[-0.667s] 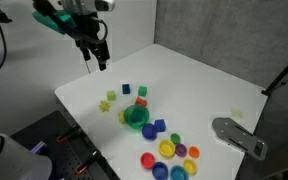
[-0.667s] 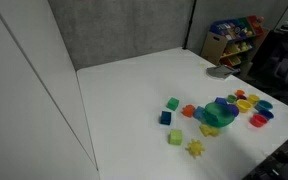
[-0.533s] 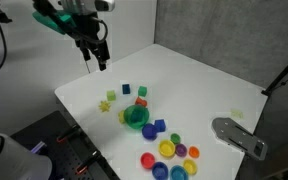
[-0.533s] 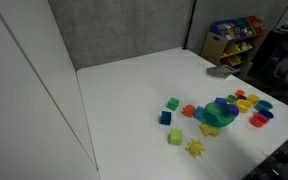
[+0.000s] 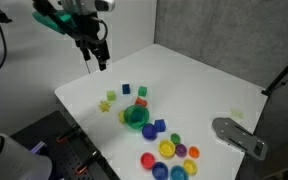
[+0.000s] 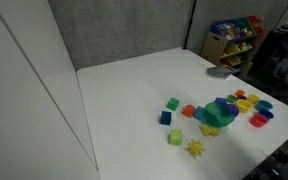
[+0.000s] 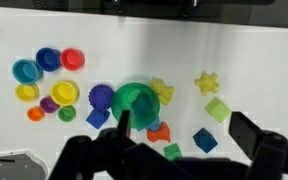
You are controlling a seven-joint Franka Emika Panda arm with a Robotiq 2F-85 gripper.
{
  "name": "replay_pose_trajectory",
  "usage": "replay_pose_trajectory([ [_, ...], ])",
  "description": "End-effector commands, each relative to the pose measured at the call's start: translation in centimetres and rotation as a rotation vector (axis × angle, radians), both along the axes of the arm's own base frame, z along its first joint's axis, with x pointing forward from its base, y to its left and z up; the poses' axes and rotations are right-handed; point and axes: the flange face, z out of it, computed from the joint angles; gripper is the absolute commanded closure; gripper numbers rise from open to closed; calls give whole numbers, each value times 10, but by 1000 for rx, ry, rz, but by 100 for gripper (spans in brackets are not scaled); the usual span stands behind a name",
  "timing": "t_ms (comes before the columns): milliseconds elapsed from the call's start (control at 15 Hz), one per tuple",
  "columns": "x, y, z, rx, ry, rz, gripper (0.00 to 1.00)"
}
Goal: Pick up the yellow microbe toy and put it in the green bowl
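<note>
The yellow microbe toy (image 7: pixel 206 82) is a small pale yellow-green spiky lump lying on the white table, also visible in both exterior views (image 5: pixel 105 105) (image 6: pixel 195 149). The green bowl (image 7: pixel 124 95) stands a short way from it, with a blue piece inside, and shows in both exterior views (image 5: pixel 135 118) (image 6: pixel 220 115). My gripper (image 5: pixel 100 62) hangs high above the table, well away from the toys. It is open and empty. In the wrist view its two dark fingers (image 7: pixel 184 140) are spread wide at the bottom of the picture.
Near the toy lie a lime cube (image 7: pixel 217 109), a blue cube (image 7: pixel 204 139), a green cube (image 7: pixel 172 151), an orange toy (image 7: pixel 160 130) and a yellow toy (image 7: pixel 162 92) beside the bowl. Several coloured cups (image 7: pixel 46 78) cluster beyond the bowl. A grey object (image 5: pixel 239 136) lies at the table edge.
</note>
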Motion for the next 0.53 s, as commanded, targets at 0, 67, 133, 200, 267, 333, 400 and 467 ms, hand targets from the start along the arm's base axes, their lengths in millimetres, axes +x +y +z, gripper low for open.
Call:
replay_pose_trajectory([
  [0,0,0,1,0,1,0,0],
  [67,0,0,1,0,1,0,0],
  [133,0,0,1,0,1,0,0],
  [200,0,0,1,0,1,0,0],
  [267,0,0,1,0,1,0,0],
  [333,5,3,-4,-4,-1,1,0],
  [400,8,5,-6,-4,-2,3,0],
  [467,13,8,-11,0,-6,10,0],
])
